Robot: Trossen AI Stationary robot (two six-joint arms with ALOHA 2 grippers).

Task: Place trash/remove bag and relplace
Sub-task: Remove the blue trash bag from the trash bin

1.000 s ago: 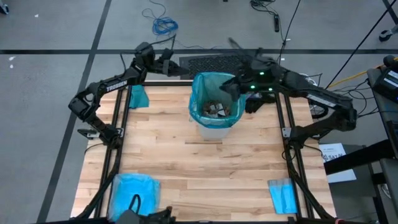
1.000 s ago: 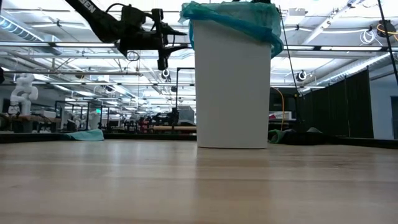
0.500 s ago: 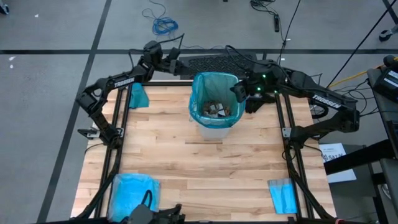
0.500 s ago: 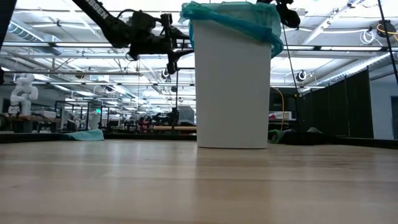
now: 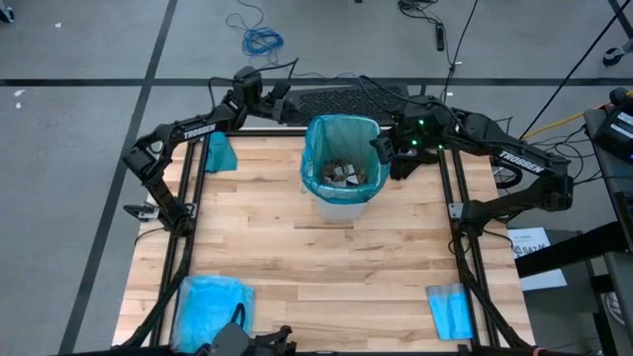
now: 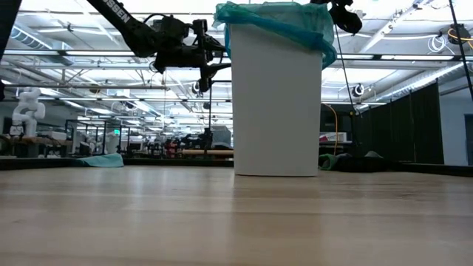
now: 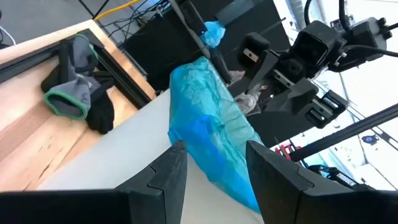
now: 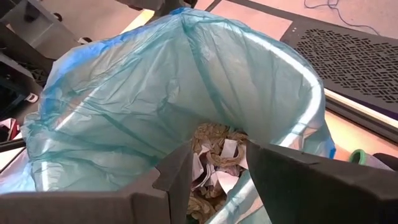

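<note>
Currently the bag (image 5: 343,138) lines the white bin (image 5: 341,203), the trash (image 5: 344,174) inside; left gripper (image 5: 280,95) hovers off the bin's far-left rim, fingers spread; right gripper (image 5: 380,148) at its right rim, fingers spread, gripping nothing.

trash (image 8: 214,163): plainly visible – sunk deep in the bag (image 8: 155,106)
bin (image 6: 277,103): its top cut off in the low view – contents unseen
</note>
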